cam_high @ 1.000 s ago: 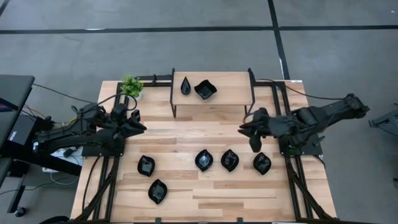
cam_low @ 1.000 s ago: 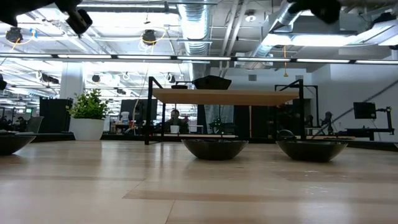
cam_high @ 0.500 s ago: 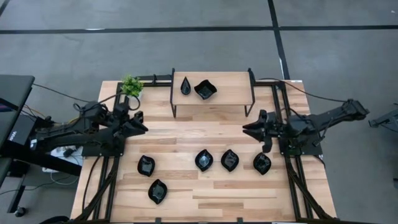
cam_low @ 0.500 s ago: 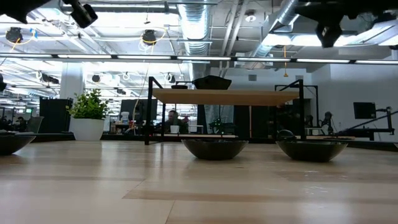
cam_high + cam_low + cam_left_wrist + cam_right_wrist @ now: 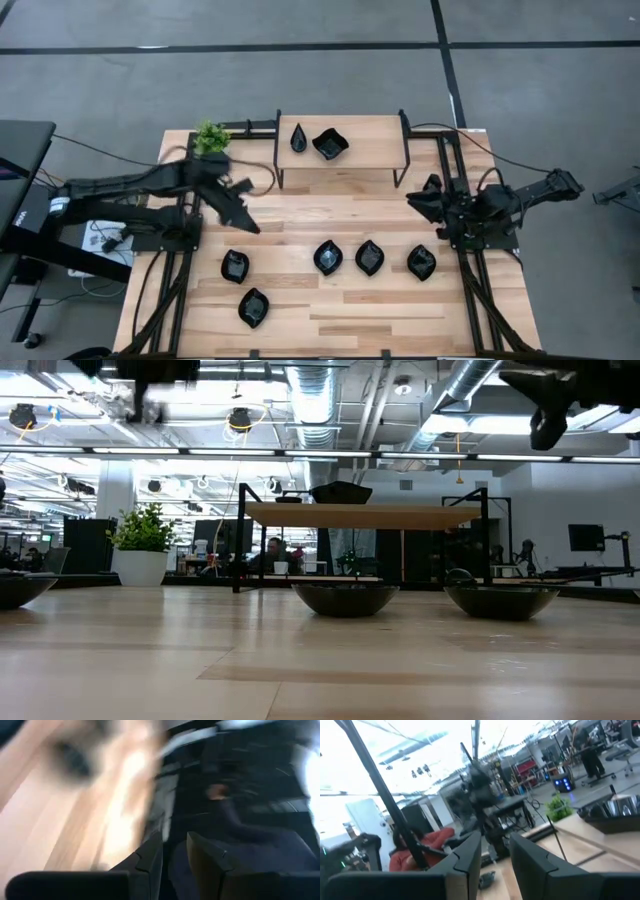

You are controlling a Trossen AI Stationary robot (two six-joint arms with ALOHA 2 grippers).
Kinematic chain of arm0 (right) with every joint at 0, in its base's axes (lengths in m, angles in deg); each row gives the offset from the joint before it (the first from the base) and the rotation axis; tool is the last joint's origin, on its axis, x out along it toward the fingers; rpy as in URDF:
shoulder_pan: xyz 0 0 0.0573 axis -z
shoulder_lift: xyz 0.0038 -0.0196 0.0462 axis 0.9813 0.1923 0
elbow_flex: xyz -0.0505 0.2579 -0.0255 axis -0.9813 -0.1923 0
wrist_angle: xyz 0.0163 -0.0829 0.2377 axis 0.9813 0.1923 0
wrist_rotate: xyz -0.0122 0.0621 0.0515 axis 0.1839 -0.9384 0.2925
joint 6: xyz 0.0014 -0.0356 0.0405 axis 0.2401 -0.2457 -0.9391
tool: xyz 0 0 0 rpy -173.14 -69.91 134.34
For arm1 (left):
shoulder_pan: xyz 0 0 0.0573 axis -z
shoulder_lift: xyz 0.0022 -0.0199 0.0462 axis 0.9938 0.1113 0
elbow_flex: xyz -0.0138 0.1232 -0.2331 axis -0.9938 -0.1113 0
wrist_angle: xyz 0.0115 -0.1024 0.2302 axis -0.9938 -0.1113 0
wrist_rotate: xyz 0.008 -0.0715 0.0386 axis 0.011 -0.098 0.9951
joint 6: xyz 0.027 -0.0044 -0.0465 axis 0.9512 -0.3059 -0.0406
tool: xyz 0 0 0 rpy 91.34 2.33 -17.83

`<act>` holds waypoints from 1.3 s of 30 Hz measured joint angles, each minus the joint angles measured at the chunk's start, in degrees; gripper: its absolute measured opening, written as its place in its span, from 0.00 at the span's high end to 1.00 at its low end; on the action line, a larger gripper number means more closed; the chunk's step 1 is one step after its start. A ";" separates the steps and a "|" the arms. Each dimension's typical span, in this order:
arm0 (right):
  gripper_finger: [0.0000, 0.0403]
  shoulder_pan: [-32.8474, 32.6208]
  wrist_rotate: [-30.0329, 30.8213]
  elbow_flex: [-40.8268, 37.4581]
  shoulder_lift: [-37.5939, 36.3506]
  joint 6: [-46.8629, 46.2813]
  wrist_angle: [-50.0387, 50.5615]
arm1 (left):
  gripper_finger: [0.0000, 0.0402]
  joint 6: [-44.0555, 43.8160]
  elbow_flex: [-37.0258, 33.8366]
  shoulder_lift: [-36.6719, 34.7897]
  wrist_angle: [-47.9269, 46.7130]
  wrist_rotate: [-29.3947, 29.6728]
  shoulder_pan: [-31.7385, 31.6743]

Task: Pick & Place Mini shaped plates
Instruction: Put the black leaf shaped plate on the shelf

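Five glossy black mini plates lie flat on the wooden table: two at the near left and a row of three. A teardrop plate and a wavy square plate rest on the raised shelf at the far side. My left gripper reaches out above the table, just beyond the near-left plates, slightly open with nothing in it. My right gripper hangs drawn back near the right edge, slightly open, also holding nothing.
A small green potted plant stands at the far left corner, beside the shelf's left legs. Bare tabletop lies between the shelf and the row of plates. Black frame rails run along both side edges.
My left gripper has swung out from the left edge toward the table's middle and near side, rolling as it went. My right gripper has drawn back toward the right edge and tipped up from pointing down to about level. No plate has moved.
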 joint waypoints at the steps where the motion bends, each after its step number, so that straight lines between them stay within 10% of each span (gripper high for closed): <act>1: 0.76 0.00 -0.02 0.04 -0.32 0.00 -0.23 | 0.78 -2.65 -0.35 1.41 -4.07 1.43 0.23; 10: 0.76 0.00 0.18 0.08 -1.01 0.31 0.13 | 0.78 -24.63 -9.10 0.38 -27.71 16.53 7.59; 23: 0.76 0.00 4.24 0.08 -1.01 0.33 0.92 | 0.78 -43.96 -17.87 -13.39 -26.98 34.27 20.22; 39: 0.76 0.00 4.33 0.09 -1.01 0.31 1.09 | 0.78 -64.77 -18.02 -2.84 -26.82 39.65 32.86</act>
